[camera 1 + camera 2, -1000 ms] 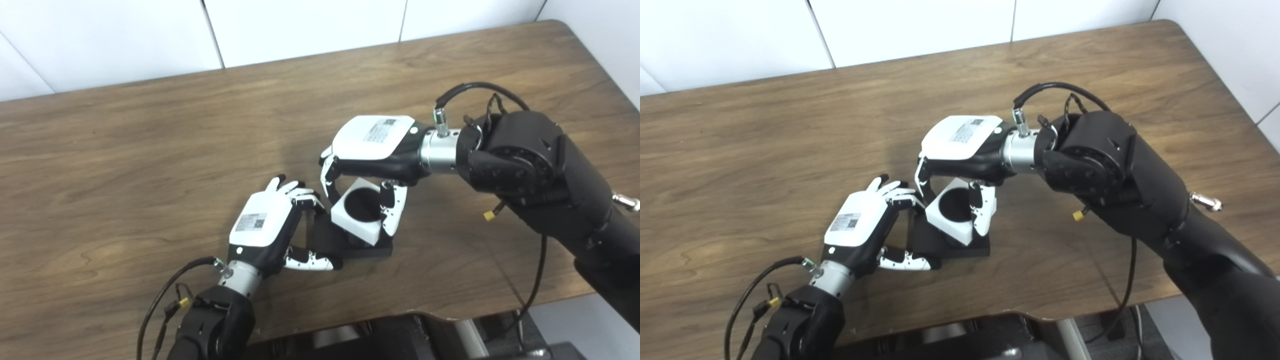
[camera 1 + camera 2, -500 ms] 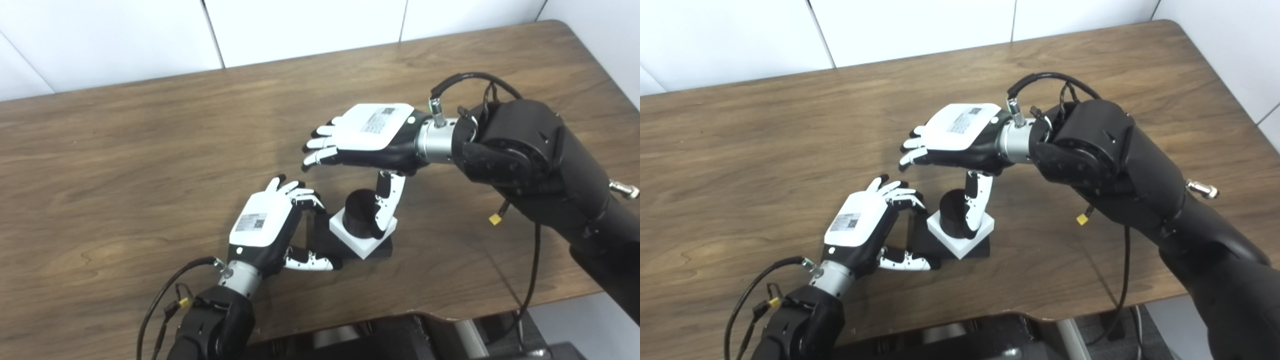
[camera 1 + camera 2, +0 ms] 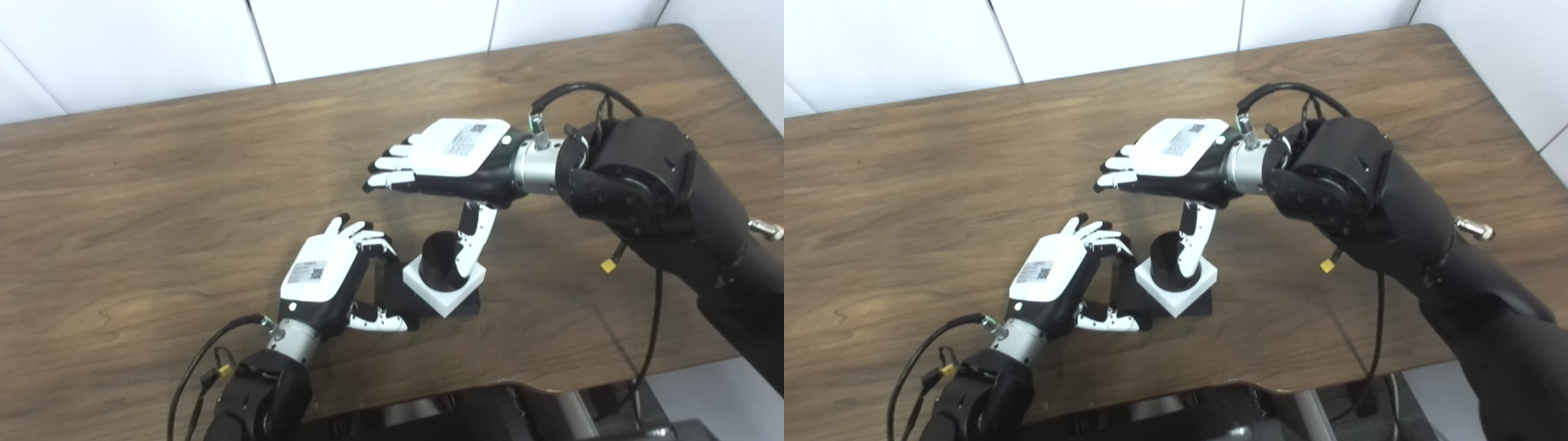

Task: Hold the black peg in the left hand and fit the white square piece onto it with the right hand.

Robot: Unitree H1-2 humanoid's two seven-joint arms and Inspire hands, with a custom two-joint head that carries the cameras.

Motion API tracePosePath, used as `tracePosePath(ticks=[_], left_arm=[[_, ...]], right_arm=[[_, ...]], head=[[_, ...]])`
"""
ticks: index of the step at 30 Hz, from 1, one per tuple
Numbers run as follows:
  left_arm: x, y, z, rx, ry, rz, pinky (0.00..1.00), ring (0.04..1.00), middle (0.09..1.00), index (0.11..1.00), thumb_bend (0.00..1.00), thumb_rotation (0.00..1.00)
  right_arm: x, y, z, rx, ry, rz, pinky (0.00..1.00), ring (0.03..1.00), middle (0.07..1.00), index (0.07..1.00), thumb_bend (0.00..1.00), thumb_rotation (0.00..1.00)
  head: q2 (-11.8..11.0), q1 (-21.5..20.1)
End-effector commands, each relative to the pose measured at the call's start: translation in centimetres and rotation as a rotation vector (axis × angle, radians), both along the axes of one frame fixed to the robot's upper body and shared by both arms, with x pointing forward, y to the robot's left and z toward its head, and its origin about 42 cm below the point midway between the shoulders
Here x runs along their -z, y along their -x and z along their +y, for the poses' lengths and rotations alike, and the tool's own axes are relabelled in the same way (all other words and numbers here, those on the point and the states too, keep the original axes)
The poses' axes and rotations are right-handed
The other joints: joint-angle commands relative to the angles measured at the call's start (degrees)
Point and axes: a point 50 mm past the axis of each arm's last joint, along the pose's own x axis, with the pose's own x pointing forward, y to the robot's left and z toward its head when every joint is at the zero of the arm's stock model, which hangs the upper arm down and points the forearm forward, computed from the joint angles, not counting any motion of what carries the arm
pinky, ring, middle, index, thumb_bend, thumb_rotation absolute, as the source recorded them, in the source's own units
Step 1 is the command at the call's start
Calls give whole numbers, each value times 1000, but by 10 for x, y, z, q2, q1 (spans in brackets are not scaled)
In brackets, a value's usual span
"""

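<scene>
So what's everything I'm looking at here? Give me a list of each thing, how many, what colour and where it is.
table: one, brown wood grain, fills most of the view
wall panels: white, behind the table's far edge
black peg: one, black, a round post on a flat black square base, near the table's front middle
white square piece: one, white, seated around the peg, low on its base
cables: black, looping along both arms
left hand: one, white and black, curled at the base's left side, holding it
right hand: one, white and black, open above the peg, fingers spread, thumb hanging down beside the peg
</scene>
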Motion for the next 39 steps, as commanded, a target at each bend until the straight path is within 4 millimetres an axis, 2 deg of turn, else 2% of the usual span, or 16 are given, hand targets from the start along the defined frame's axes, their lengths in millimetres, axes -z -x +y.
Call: tracePosePath(ticks=[1, 3, 4, 5, 7, 9, 11, 16, 28, 39], left_arm=[[-7, -4, 4, -22, -40, -30, 1000, 896, 788, 491, 509, 72], [-8, -4, 5, -36, -56, -38, 1000, 895, 795, 495, 512, 82], [-8, -5, 6, -43, -65, -43, 1000, 894, 810, 607, 690, 242], [-8, -5, 6, -50, -75, -48, 1000, 897, 822, 658, 763, 309], [-8, -6, 7, -59, -92, -50, 1000, 916, 858, 742, 876, 417], [-8, -6, 7, -64, -110, -55, 1000, 937, 889, 791, 955, 485], [-7, -7, 8, -66, -117, -57, 1000, 958, 919, 837, 992, 543], [-7, -10, 15, -62, -132, -45, 1000, 977, 946, 902, 1000, 594], [-14, -15, 26, -44, -108, -7, 1000, 970, 955, 980, 1000, 581], [-31, -18, 40, -59, -56, -11, 1000, 970, 953, 997, 1000, 569]], right_arm=[[-18, 0, -4, 19, 10, -42, 1000, 1000, 1000, 963, 1000, 553], [-18, 0, -5, 20, 8, -44, 1000, 1000, 1000, 965, 1000, 556], [-18, 0, -5, 21, 8, -44, 1000, 1000, 1000, 964, 1000, 558], [-18, 0, -5, 22, 7, -44, 1000, 1000, 1000, 963, 1000, 559], [-17, 0, -6, 24, 6, -43, 1000, 1000, 1000, 963, 1000, 566], [-18, 0, -7, 27, 6, -42, 1000, 1000, 1000, 962, 1000, 567], [-18, 0, -7, 28, 4, -42, 1000, 1000, 1000, 959, 1000, 568], [-17, -2, -9, 30, -12, -41, 1000, 1000, 999, 951, 1000, 559], [-15, -7, -7, 48, -22, -37, 1000, 1000, 993, 909, 1000, 537], [-15, -12, -8, 51, -23, -50, 1000, 1000, 985, 904, 1000, 527]], head=[[0, 1], [0, 1], [0, 1], [-2, 2], [-2, 2], [-2, 2], [-3, 5], [-4, 8], [-8, 16], [-12, 34]])
